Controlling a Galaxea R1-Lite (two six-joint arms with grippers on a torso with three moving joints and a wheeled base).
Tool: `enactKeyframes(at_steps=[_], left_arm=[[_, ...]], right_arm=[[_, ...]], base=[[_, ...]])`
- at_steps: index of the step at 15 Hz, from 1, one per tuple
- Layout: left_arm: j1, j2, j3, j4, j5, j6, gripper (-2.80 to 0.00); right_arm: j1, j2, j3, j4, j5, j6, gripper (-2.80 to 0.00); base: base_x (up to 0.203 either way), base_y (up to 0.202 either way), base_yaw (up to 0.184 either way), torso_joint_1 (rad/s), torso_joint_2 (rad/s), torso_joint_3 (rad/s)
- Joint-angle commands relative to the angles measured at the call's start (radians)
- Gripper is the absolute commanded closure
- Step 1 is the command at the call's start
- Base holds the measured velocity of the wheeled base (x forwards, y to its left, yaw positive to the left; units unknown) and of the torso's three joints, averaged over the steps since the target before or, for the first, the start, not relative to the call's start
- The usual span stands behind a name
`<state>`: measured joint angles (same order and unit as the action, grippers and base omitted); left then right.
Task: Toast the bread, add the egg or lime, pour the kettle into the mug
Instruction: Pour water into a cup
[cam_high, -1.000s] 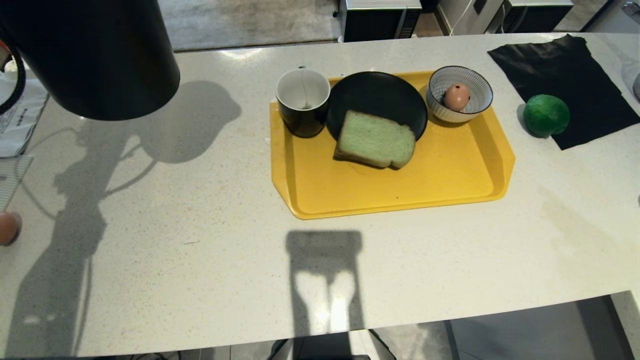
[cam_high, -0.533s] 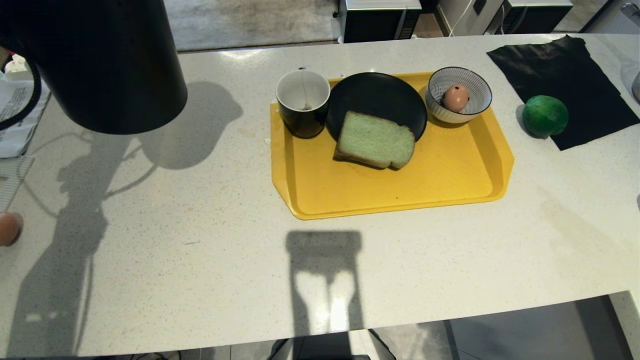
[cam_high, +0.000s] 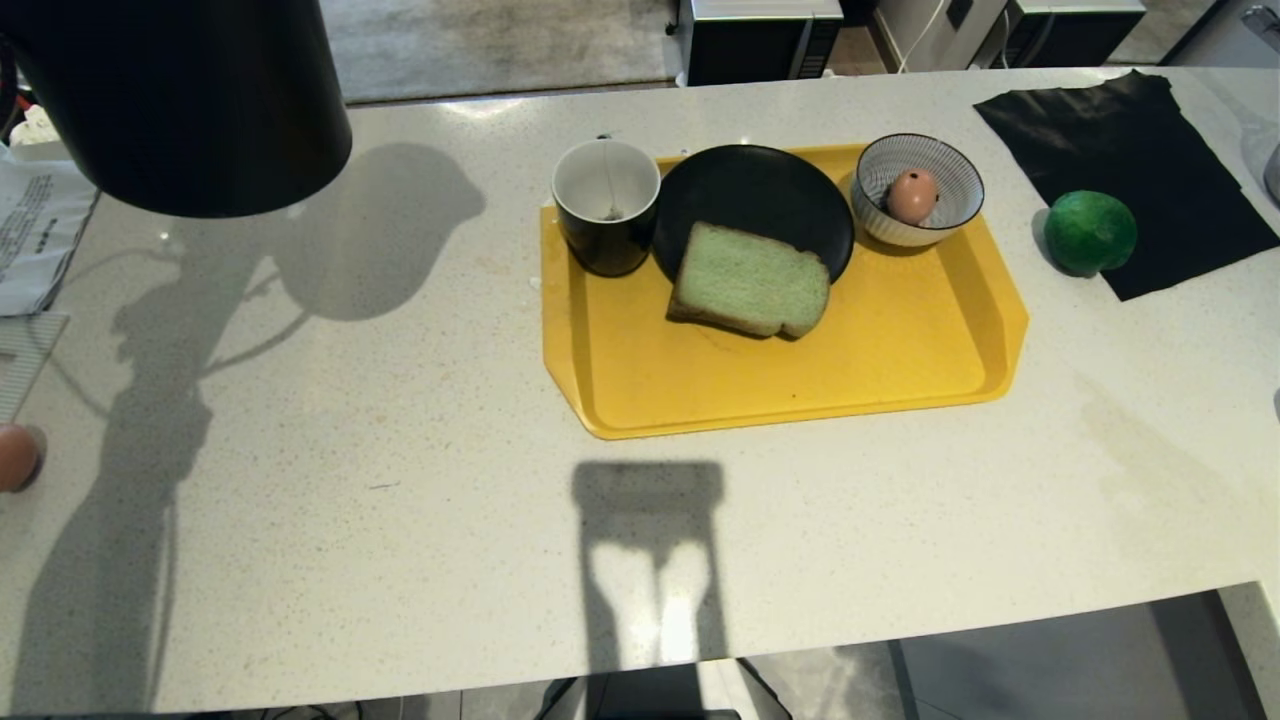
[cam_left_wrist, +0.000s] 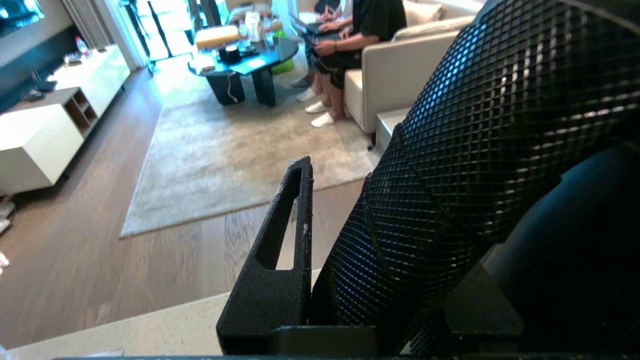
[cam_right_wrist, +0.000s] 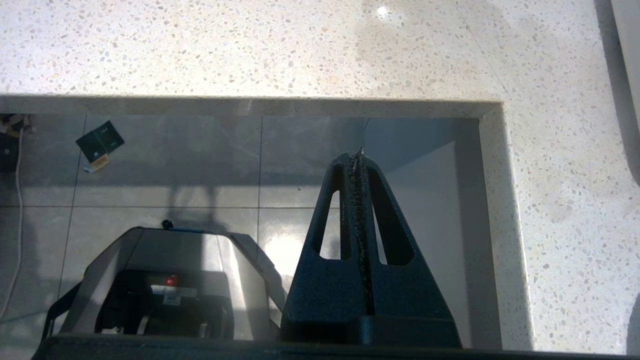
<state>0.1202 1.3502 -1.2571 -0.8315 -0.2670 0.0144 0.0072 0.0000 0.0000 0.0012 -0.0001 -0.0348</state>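
Kettle, held in the left gripper's jaws, hangs far left of the mug, so pouring needs it carried over.

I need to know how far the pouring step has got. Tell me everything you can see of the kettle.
The kettle is a matte black cylinder, seen only in part at the top left of the head view: its body and round bottom edge. It hangs clear above the counter, casting a shadow there, well to the left of the mug. Lid and spout are out of frame. In the left wrist view the left hand is clamped on its textured black handle.
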Motion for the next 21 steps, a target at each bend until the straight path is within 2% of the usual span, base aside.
enactKeyframes(at_steps=[1,4,6,9,13,15,17,21], left_arm=[[0.001,-0.005,-0.037,0.077,0.001,0.008,0.00],[0.001,-0.083,-0.036,0.323,0.008,0.077,0.00],[0.001,-0.130,-0.042,0.477,0.007,0.102,0.00],[-0.001,-0.117,-0.072,0.486,0.011,0.189,0.00],[-0.001,-0.054,-0.149,0.492,0.024,0.230,0.00],[0.002,-0.037,-0.183,0.492,0.028,0.230,0.00],[0.004,-0.016,-0.217,0.486,0.060,0.231,0.00],[-0.002,-0.017,-0.298,0.496,0.022,0.234,0.00]], right_arm=[[0.000,0.002,0.000,0.000,0.000,-0.001,0.00],[0.000,0.002,0.001,0.000,0.000,-0.001,0.00],[0.000,0.002,0.001,-0.001,0.000,-0.001,0.00],[0.000,0.002,0.000,0.000,0.000,-0.001,0.00],[0.000,0.001,0.000,0.000,0.000,-0.001,0.00],[0.000,0.002,0.001,0.000,0.000,-0.001,0.00],[0.000,0.000,0.000,0.000,-0.001,-0.001,0.00],[0.000,0.000,0.001,0.000,0.000,-0.001,0.00]], base=[[0.000,0.000,0.000,0.000,0.00,0.000],[0.000,0.000,0.000,0.000,0.00,0.000],[0.000,0.000,0.000,0.000,0.00,0.000],[0.000,0.000,0.000,0.000,0.00,0.000],[0.000,0.000,0.000,0.000,0.00,-0.096],[0.000,0.000,0.000,0.007,0.00,-0.176],[0.000,0.000,0.000,0.004,0.00,-0.157],[0.000,0.000,0.000,0.003,0.00,-0.025]])
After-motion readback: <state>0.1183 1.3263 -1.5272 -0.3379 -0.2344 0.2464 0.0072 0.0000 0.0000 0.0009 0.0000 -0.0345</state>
